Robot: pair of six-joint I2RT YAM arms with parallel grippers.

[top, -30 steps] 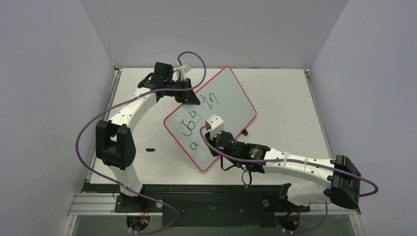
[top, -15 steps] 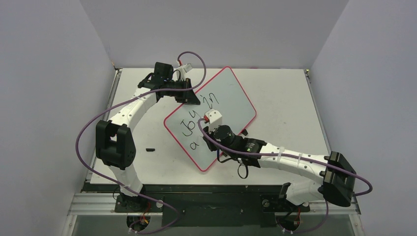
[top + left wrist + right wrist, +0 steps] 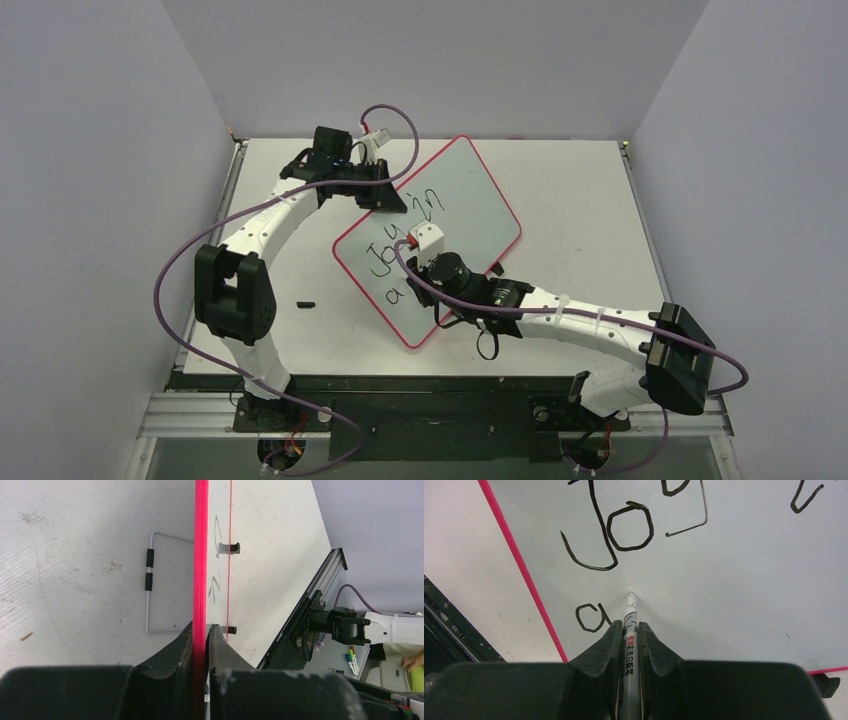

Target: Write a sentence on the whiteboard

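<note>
Pinching a marker [image 3: 629, 647] low on its barrel, the right gripper [image 3: 630, 626] has its fingers pressed tight against it and aims the tip at the whiteboard [image 3: 734, 580], just right of a small "a" that opens the second line. Whether the tip touches the surface I cannot tell. The sentence [image 3: 630, 526] so far reads "Joy in" above that "a", so most of the second line is not yet written. Across the board, the left gripper [image 3: 202, 630] is clamped on the thin red rim at the far-left edge, jaws closed on it from both faces. The board sits diagonally on the tabletop [image 3: 580, 200], between the two arms; whether its held edge is raised I cannot tell. A small black piece [image 3: 305, 302], maybe the cap, lies well apart to the left. I judge the board stiff, light and slick, likely to skate under pen pressure, so the rim is the right place to hold it, away from the writing face. The marker looks slim, hard and a little slippery. A grip near the tip gives control, and light pressure should spare the felt. Fresh ink probably smears, so nothing should drag across the written letters.
</note>
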